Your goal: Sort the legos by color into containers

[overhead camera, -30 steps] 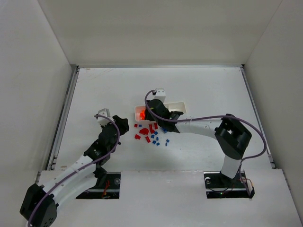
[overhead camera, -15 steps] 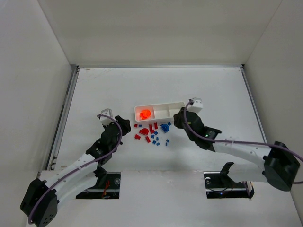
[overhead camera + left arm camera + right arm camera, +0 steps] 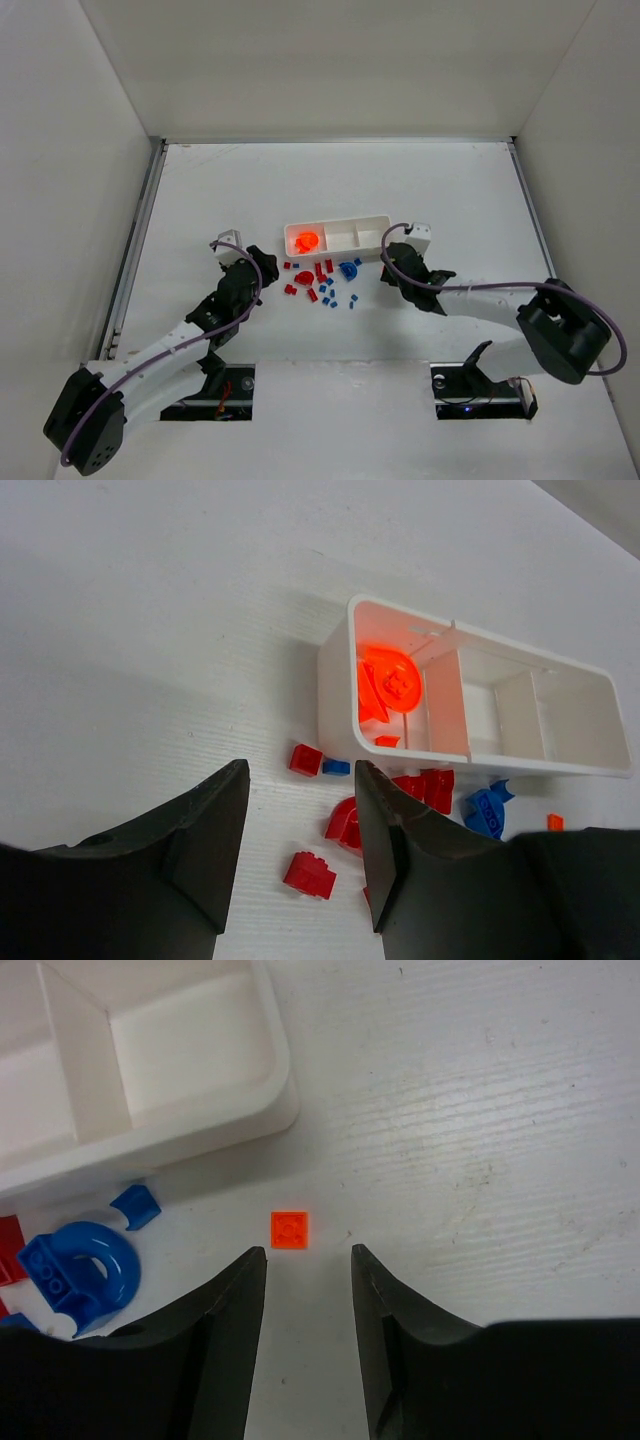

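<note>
White table [image 3: 450,190]; tray [image 3: 368,236] with orange legos [image 3: 303,241]

The tray [image 3: 335,700] is showing plain white; the round piece [image 3: 392,683] inside is glowing bright orange. Some red bricks [image 3: 309,873], blue bricks [image 3: 337,767], a blue ring [image 3: 80,1270] and an orange plate [image 3: 290,1229] are lying on the white table [image 3: 480,1110].

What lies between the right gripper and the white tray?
A small orange lego lies on the table between right gripper and tray; the right wrist view shows it.
</note>
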Robot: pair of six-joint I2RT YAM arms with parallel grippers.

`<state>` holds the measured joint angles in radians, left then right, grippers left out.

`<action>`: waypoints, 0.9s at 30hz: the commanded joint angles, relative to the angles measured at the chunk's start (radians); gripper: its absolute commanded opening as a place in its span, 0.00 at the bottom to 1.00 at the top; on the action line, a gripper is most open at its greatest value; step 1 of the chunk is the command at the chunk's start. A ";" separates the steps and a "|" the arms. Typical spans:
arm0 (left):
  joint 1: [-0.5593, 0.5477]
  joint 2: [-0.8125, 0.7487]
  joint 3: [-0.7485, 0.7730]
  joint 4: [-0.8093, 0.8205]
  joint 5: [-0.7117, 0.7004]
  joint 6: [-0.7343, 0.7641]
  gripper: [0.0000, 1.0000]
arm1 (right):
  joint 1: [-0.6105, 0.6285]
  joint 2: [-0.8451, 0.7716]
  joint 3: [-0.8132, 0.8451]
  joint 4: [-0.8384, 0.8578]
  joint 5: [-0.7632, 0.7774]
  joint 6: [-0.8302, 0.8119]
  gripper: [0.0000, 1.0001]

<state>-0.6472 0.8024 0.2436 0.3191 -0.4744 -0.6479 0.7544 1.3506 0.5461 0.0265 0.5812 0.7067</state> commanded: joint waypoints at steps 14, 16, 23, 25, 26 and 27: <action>-0.012 -0.019 0.011 0.057 0.000 0.004 0.44 | -0.017 0.168 0.137 0.020 -0.020 -0.024 0.38; -0.012 -0.020 0.011 0.057 0.000 0.004 0.44 | -0.016 0.179 0.144 0.012 -0.017 -0.024 0.37; -0.010 -0.037 0.008 0.049 0.000 0.002 0.44 | -0.013 0.226 0.178 -0.039 -0.011 -0.001 0.35; -0.009 -0.043 0.006 0.046 0.000 0.002 0.44 | -0.013 0.232 0.183 -0.054 0.005 0.016 0.35; -0.009 -0.045 0.006 0.046 0.000 0.002 0.44 | -0.010 0.232 0.183 -0.060 0.009 0.022 0.35; -0.009 -0.048 0.006 0.046 0.000 0.002 0.44 | -0.007 0.232 0.183 -0.066 0.014 0.027 0.33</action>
<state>-0.6544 0.7765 0.2436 0.3264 -0.4740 -0.6476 0.7456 1.5734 0.6968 -0.0044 0.5671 0.7036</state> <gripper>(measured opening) 0.436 0.342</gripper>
